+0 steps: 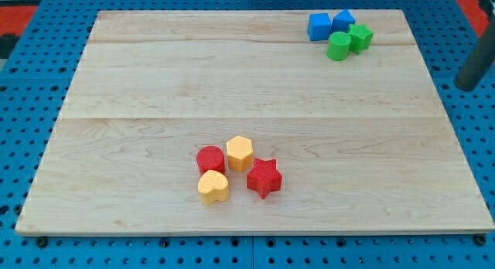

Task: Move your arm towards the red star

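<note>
The red star lies on the wooden board, low and a little right of centre. It is the rightmost block of a tight cluster. A yellow hexagon touches its upper left side. A dark rod enters at the view's right edge, and my tip is off the board over the blue pegboard. The tip is far to the upper right of the red star and not touching any block.
A red cylinder and a yellow heart sit just left of the star. At the board's top right are a blue cube, another blue block, a green cylinder and a green star.
</note>
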Controlling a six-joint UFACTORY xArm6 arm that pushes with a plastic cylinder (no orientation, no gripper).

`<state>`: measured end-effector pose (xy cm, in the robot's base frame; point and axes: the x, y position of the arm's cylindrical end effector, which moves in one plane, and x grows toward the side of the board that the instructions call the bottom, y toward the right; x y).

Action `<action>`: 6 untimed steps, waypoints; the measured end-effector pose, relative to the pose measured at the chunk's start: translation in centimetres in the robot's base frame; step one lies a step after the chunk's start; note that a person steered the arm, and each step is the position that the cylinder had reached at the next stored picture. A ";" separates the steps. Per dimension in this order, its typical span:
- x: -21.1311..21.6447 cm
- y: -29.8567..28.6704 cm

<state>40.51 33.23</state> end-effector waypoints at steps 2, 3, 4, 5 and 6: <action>7.7 -4.5; 11.4 -9.4; 11.4 -12.3; 11.5 -16.7; 11.6 -20.1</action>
